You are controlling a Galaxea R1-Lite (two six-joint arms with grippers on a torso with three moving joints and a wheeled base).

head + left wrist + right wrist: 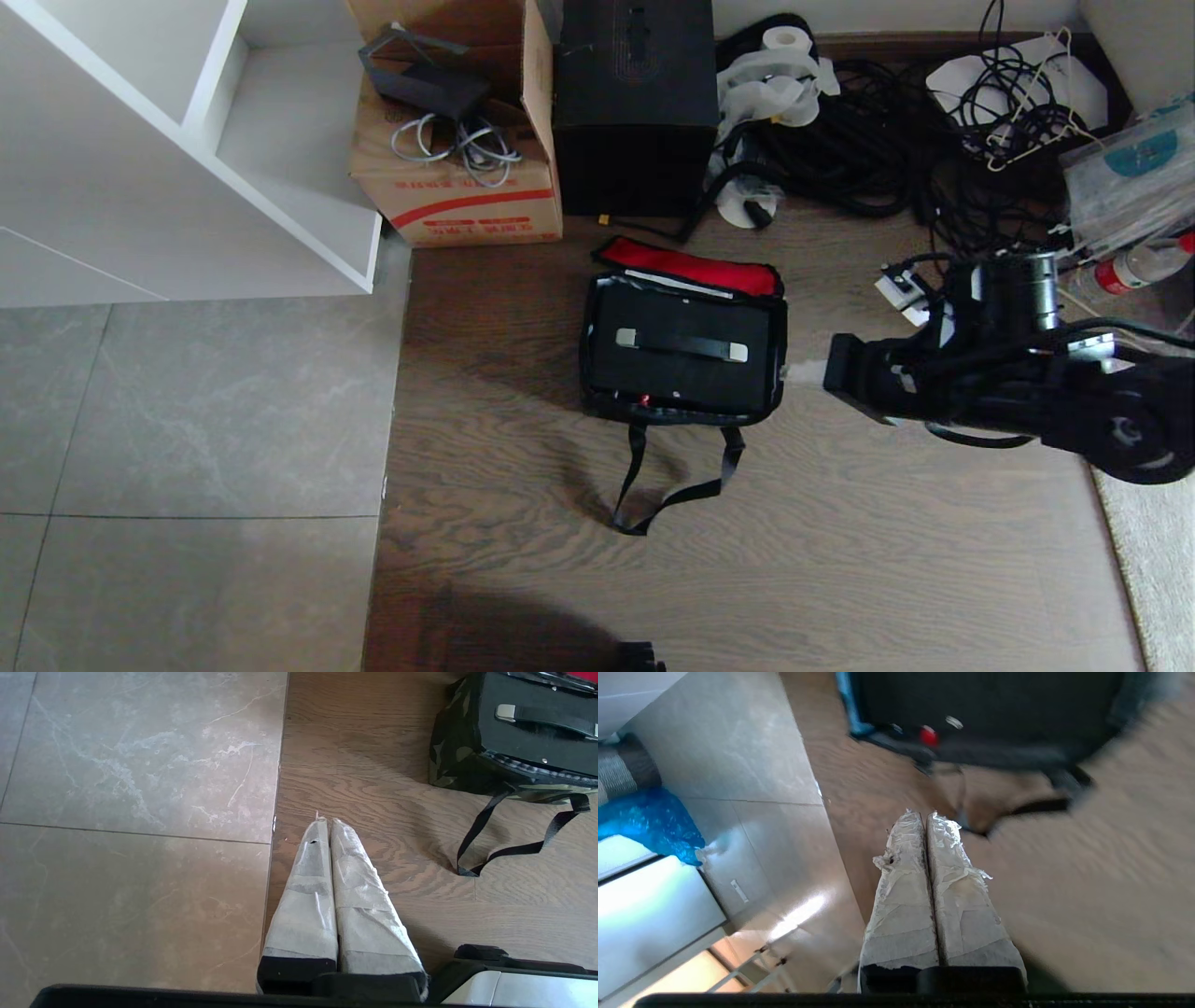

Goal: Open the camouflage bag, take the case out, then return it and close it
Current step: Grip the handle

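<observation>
Reaching sideways toward the open green camouflage bag point(780, 322), black right gripper point(805, 372), fingers pressed together, holding nothing.

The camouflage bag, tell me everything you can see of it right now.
The camouflage bag is a boxy soft bag in green, black and tan fabric, standing on the wooden floor. Its red-lined lid is folded back toward the wall, so it is open. The case sits inside, handle up. Black webbing straps trail loose on the floor in front.
</observation>
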